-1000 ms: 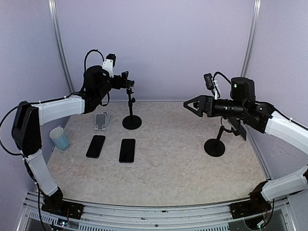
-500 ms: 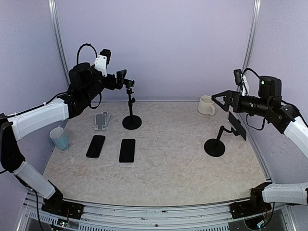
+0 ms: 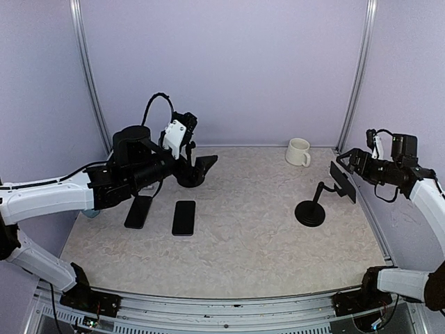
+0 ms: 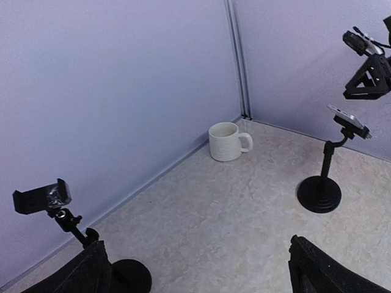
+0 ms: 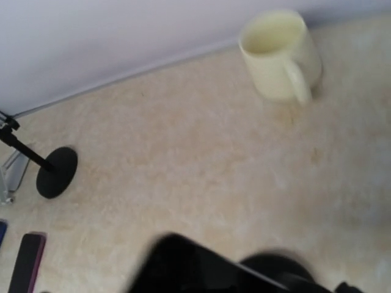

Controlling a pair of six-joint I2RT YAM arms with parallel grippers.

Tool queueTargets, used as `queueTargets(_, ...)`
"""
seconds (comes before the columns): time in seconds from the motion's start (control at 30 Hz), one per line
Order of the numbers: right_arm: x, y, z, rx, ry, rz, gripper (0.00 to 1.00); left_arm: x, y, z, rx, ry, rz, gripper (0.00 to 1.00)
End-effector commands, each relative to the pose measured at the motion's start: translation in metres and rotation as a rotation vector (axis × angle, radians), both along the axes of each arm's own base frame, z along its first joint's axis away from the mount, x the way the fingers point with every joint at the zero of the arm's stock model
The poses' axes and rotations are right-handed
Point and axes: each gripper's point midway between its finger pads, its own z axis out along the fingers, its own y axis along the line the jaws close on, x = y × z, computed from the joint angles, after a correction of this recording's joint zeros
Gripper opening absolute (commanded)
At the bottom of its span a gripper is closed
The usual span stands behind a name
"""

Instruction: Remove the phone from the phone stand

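Note:
A dark phone [image 3: 342, 181] sits tilted in the clamp of a black stand [image 3: 310, 212] at the right of the table. My right gripper [image 3: 350, 157] is open, just above and behind the phone's top edge, apart from it. In the right wrist view the phone [image 5: 195, 268] is a blurred dark shape at the bottom and my fingers do not show. My left gripper [image 3: 201, 165] is open and empty at the back centre-left. The left wrist view shows its fingers [image 4: 317, 268] spread wide, with the phone [image 4: 347, 115] far off at the right.
A cream mug [image 3: 299, 152] stands at the back right. An empty black stand [image 3: 188, 179] is by my left gripper. Two dark phones [image 3: 139, 211] [image 3: 183, 217] lie flat at the left. Walls close in the back and both sides.
My left arm swung right, staying high over the table. My right arm pulled back to the right, its gripper now just above the phone.

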Motion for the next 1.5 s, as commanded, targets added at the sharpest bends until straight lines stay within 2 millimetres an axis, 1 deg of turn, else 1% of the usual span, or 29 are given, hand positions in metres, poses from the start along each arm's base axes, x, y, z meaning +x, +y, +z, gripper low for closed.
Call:
queueTargets(0.0, 0.004, -0.005, 0.004, 0.096, -0.036, 0.044, 1.0, -0.029, -0.019, -0.027, 0.005, 0.073, -0.145, 0.99)
queueTargets(0.1, 0.01, -0.016, 0.002, 0.104, -0.034, 0.027, 1.0, -0.044, -0.042, -0.055, 0.022, 0.143, -0.252, 0.99)
queueTargets(0.17, 0.015, -0.023, -0.002, 0.105, -0.029, 0.022, 1.0, -0.054, -0.058, -0.069, 0.048, 0.163, -0.295, 0.99)
queueTargets(0.27, 0.021, -0.034, -0.011, 0.126, -0.01, 0.004, 1.0, -0.06, -0.076, -0.082, 0.069, 0.18, -0.323, 0.99)
queueTargets(0.37, 0.026, -0.035, -0.018, 0.156, 0.001, 0.007, 0.98, -0.062, -0.087, -0.09, 0.081, 0.19, -0.338, 0.99)
queueTargets(0.47, 0.027, -0.033, -0.023, 0.175, 0.015, 0.02, 0.97, -0.062, -0.091, -0.098, 0.089, 0.201, -0.336, 0.99)
queueTargets(0.6, 0.026, -0.029, -0.029, 0.206, 0.025, 0.034, 0.94, -0.062, -0.091, -0.102, 0.091, 0.208, -0.334, 0.99)
queueTargets(0.7, 0.025, -0.029, -0.036, 0.207, 0.041, 0.032, 0.9, -0.061, -0.09, -0.102, 0.093, 0.205, -0.329, 0.99)
queueTargets(0.8, 0.023, -0.027, -0.036, 0.212, 0.026, 0.047, 0.86, -0.061, -0.089, -0.102, 0.098, 0.2, -0.327, 0.99)
queueTargets(0.9, 0.019, -0.022, -0.035, 0.217, 0.009, 0.074, 0.88, -0.061, -0.089, -0.102, 0.101, 0.196, -0.327, 0.99)
queueTargets(0.97, 0.015, -0.018, -0.034, 0.217, -0.006, 0.096, 0.93, -0.061, -0.09, -0.101, 0.101, 0.194, -0.33, 0.99)
queueTargets(1.03, 0.011, -0.015, -0.026, 0.206, -0.035, 0.107, 0.99, -0.061, -0.091, -0.102, 0.102, 0.195, -0.332, 0.99)
queueTargets(1.17, 0.003, -0.014, -0.01, 0.088, -0.073, 0.081, 1.0, -0.062, -0.093, -0.102, 0.099, 0.192, -0.342, 0.99)
queueTargets(1.37, -0.008, -0.017, 0.022, -0.104, -0.112, 0.018, 1.0, -0.06, -0.094, -0.101, 0.104, 0.184, -0.345, 0.99)
queueTargets(1.47, -0.018, -0.016, 0.029, -0.165, -0.116, -0.005, 1.0, -0.058, -0.093, -0.1, 0.099, 0.178, -0.334, 0.99)
